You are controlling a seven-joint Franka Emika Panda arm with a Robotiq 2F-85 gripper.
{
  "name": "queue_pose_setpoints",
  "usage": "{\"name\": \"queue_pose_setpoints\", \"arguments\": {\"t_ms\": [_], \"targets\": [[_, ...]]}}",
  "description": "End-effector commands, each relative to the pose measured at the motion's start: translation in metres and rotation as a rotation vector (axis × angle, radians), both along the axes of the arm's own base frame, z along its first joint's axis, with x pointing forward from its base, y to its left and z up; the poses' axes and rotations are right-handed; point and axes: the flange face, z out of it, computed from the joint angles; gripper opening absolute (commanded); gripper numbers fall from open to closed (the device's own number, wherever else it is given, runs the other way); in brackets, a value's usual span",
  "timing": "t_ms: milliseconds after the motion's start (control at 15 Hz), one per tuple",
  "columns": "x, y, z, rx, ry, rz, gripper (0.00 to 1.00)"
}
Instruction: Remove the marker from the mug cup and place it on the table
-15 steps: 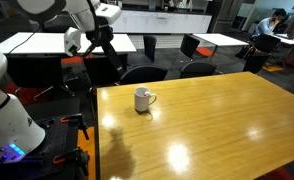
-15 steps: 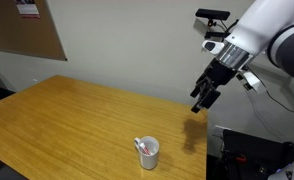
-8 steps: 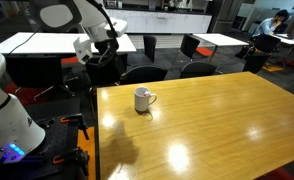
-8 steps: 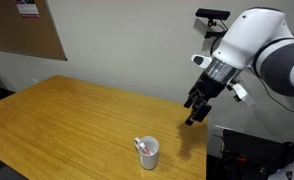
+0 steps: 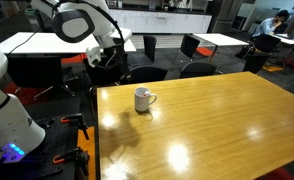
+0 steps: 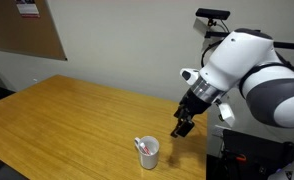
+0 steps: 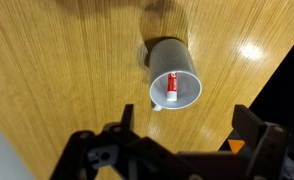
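The white mug cup [image 5: 143, 99] stands upright near a corner of the honey-coloured wooden table [image 5: 207, 125]. It also shows in the other exterior view [image 6: 148, 154] and in the wrist view [image 7: 174, 82]. The red marker [image 7: 172, 88] stands inside the mug, and its tip shows above the rim in an exterior view [image 6: 140, 148]. My gripper [image 6: 181, 127] hangs above the table edge, a short way up and to the side of the mug. Its fingers are open and empty in the wrist view [image 7: 184, 130]. In an exterior view [image 5: 107, 60] it sits beyond the table's far edge.
Dark chairs [image 5: 142, 72] and white-topped tables [image 5: 32, 42] stand behind the wooden table. A person [image 5: 272, 22] sits at the far back. A corkboard [image 6: 27, 30] hangs on the wall. The table edge and dark floor [image 7: 287, 90] lie close to the mug.
The arm has come down and moved toward the mug. The gripper is lower and closer to the table edge. The mug and marker have not moved.
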Motion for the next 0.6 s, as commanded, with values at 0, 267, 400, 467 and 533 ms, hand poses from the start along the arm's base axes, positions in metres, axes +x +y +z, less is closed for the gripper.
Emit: {"name": "queue_pose_setpoints", "arguments": {"t_ms": [0, 267, 400, 467, 533], "targets": [[0.021, 0.008, -0.010, -0.021, -0.016, -0.074, 1.00], [0.034, 0.012, -0.025, -0.046, 0.058, -0.072, 1.00], [0.039, 0.012, -0.033, -0.043, 0.087, -0.062, 1.00], [0.041, 0.013, -0.036, -0.032, 0.102, -0.048, 1.00], [0.030, 0.012, -0.034, -0.035, 0.068, -0.058, 1.00]]}}
